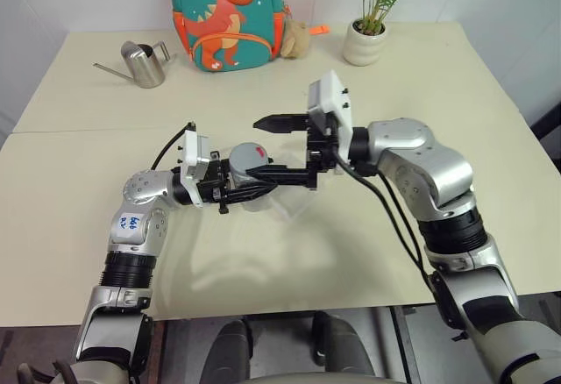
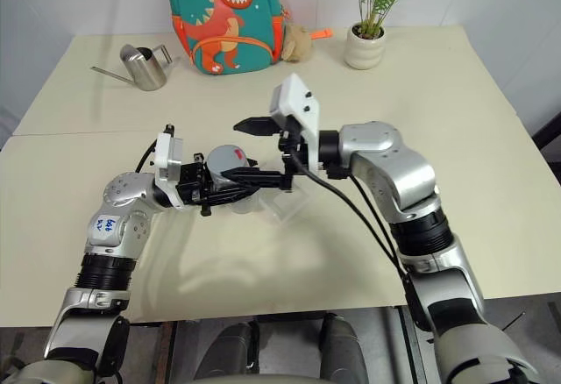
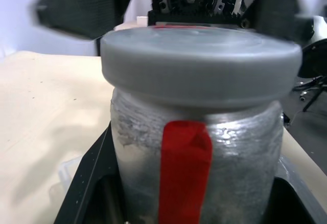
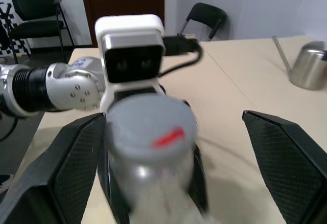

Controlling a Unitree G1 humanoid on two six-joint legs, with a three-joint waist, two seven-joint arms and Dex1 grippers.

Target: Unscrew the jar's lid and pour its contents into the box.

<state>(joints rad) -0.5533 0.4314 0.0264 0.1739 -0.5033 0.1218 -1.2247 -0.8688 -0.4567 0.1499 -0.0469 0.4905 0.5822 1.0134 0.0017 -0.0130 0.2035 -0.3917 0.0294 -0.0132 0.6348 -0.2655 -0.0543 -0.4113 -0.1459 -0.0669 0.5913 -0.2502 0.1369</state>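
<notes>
- Left eye view: the left hand (image 1: pixel 235 189) is clamped on the jar (image 1: pixel 250 178), which is held above the tabletop (image 1: pixel 79 165) with its grey lid (image 1: pixel 247 157) on. The right hand (image 1: pixel 282 149) stands spread wide, one finger beyond the lid's far side and the other at its near edge. The clear box (image 1: pixel 279 211) lies on the tabletop just beneath the jar.
- Right eye view: a steel watering can (image 2: pixel 145 66), a dinosaur backpack (image 2: pixel 226 16) and a potted plant (image 2: pixel 368 16) stand well beyond the jar, along the tabletop's far edge.
- Left wrist view: the jar sits between the left fingers (image 3: pixel 84 188), a red mark (image 3: pixel 184 170) down its side; contents cannot be made out.
- Right wrist view: the right fingers (image 4: pixel 59 170) flank the lid, apart from it.
</notes>
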